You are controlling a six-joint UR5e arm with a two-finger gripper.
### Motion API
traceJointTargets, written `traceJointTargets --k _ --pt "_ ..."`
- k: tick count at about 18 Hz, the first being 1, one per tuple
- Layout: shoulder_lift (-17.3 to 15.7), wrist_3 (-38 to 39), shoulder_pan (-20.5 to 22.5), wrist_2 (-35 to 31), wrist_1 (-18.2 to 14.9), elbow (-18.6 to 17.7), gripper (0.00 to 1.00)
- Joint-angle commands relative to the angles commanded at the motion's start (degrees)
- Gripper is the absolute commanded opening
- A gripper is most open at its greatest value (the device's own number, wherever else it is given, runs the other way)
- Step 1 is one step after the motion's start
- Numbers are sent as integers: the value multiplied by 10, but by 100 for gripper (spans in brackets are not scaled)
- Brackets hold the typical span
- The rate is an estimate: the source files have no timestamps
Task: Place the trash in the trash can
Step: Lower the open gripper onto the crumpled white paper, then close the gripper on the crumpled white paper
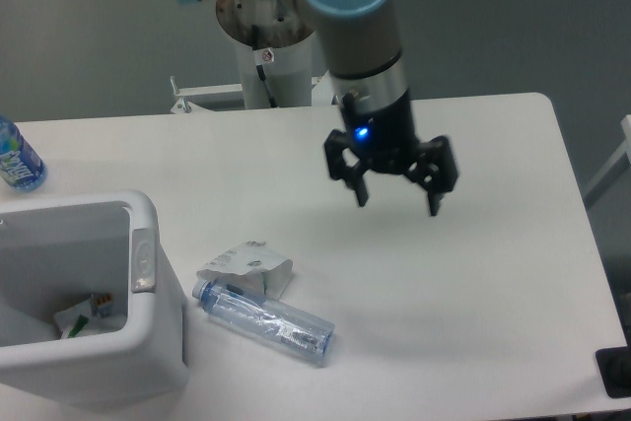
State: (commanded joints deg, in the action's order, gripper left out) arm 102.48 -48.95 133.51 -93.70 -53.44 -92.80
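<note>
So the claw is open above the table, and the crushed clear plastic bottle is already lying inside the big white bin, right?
Not quite. The end effector is open, but the crushed clear plastic bottle lies on the table beside the white rectangular bin, not inside it, as the fixed camera shows.
</note>
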Motion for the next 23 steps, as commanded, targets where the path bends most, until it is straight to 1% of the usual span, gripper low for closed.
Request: traceJointTargets --k 3,5,8,11,13,15,19,22,23 --pt "-1 -14 -8 46 4 -51 100" --pt "5 -63 -9 62 4 -72 100" --pt "32 -129 -11 99 4 -74 100" --pt "54 -133 -12 106 4 -77 100" --pt "73 -131 -20 106 7 -84 100" --pt "89 -127 -25 106 24 -84 100" --pt "96 -126 -26 106 32 -87 100" --pt "112 -125 -33 103 45 -89 100" --pt "114 -123 -36 102 49 -89 89"
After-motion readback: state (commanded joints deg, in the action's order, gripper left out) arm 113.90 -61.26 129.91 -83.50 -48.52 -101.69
